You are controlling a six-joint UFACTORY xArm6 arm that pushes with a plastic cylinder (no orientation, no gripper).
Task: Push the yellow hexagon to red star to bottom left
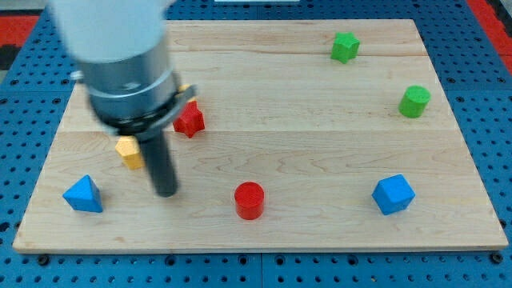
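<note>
The yellow hexagon (129, 151) lies at the board's left, partly hidden behind my rod. The red star (190, 119) sits up and to the right of it, a short gap away. My tip (166, 192) rests on the board just right of and below the yellow hexagon, below and left of the red star. Another yellow block (186, 90) peeks out behind the arm, just above the red star; its shape is hidden.
A blue triangular block (84, 194) lies at the bottom left. A red cylinder (249, 199) stands at the bottom middle, a blue block (393, 194) at the bottom right. A green block (345, 46) and a green cylinder (414, 102) sit at the upper right.
</note>
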